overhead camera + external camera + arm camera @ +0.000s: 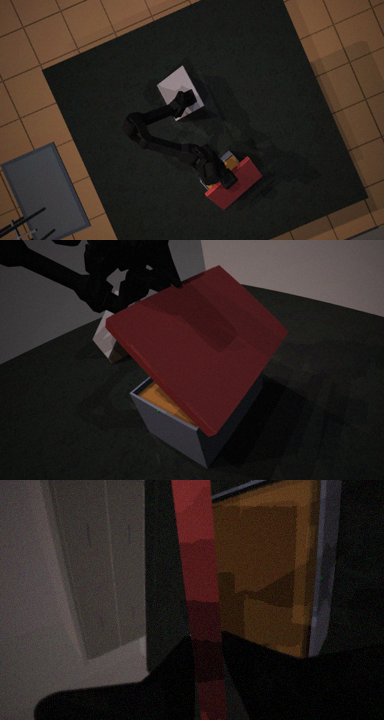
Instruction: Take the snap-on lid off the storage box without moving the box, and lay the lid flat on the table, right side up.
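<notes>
The red lid (202,570) stands edge-on between the dark fingers of the hand (210,680). Beside the lid, the box's orange interior (260,565) shows, bounded by a grey wall (320,580).

The dark green surface (283,84) carries the grey storage box (172,432), standing near one edge. The arm's pale base plate (176,83) lies toward the surface's middle, well apart from the box.

Top view straight down, far; exterior low, near box (181,435); wrist along lid (200,580).
</notes>
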`<state>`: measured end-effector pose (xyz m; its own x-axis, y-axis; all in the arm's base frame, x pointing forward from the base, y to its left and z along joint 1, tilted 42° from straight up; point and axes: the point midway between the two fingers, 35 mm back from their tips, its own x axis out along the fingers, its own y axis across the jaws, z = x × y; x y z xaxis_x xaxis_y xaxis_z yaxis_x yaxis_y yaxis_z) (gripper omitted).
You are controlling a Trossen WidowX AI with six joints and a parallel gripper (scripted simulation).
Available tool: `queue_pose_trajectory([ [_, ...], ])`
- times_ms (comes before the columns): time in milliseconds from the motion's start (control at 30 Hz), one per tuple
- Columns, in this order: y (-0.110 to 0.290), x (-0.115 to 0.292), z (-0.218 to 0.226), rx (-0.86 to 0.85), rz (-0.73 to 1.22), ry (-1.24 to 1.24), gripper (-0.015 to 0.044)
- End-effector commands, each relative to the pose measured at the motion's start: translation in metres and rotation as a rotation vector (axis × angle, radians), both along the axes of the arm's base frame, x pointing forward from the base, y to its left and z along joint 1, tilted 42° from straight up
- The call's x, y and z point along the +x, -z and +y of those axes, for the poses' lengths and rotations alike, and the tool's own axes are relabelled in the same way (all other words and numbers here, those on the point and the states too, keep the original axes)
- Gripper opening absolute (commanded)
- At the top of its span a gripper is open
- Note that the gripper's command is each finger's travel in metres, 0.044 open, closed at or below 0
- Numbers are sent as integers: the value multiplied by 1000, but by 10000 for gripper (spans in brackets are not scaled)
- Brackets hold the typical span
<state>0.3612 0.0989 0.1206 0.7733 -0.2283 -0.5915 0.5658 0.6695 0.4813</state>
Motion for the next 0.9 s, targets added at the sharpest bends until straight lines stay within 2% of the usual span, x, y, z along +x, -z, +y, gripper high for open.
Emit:
queue_pose_trajectory([
  [0, 3, -3, 8, 6, -10, -5, 0],
  [867, 36, -24, 44, 9, -9, -5, 0],
])
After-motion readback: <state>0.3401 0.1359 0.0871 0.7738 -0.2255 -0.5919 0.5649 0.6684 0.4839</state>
